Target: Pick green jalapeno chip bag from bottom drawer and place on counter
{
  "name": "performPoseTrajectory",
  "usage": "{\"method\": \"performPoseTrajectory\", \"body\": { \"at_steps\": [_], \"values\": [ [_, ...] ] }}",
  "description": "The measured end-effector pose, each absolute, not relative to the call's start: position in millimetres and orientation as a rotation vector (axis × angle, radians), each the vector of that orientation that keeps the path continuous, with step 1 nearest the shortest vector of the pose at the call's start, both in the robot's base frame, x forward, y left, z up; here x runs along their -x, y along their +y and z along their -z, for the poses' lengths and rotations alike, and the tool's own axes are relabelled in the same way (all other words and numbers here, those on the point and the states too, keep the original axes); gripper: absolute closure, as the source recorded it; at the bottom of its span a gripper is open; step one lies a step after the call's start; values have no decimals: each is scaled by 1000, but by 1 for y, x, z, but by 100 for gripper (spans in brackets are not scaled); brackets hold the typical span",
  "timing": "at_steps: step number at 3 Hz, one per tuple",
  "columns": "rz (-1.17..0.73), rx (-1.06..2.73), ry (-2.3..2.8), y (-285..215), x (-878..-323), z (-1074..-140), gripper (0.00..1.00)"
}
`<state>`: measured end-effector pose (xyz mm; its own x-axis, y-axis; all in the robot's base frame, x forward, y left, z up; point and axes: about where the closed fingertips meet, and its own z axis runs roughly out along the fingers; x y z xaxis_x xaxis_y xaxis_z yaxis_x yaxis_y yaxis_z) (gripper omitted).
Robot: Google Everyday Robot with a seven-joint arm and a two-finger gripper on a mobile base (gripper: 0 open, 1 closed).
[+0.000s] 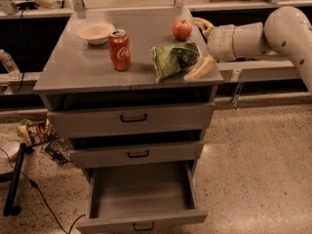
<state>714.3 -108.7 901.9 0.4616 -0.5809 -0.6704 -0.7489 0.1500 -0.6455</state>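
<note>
- While the green jalapeno chip bag lies on the bench near its front right corner, the claw gapes wide just right of it, gripping nothing.
- The bottom drawer stands pulled out.

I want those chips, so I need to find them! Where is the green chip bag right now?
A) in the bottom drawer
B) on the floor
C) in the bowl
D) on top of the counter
D: the green jalapeno chip bag lies on the counter, right of the red can, with the open tool just beside it at the counter's right edge.
</note>
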Motion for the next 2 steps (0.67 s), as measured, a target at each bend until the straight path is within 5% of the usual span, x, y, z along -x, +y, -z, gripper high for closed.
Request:
{"method": "performPoseTrajectory", "body": {
  "at_steps": [2],
  "values": [
    [-149,1407,1236,-145,-663,-922,0]
  ]
}}
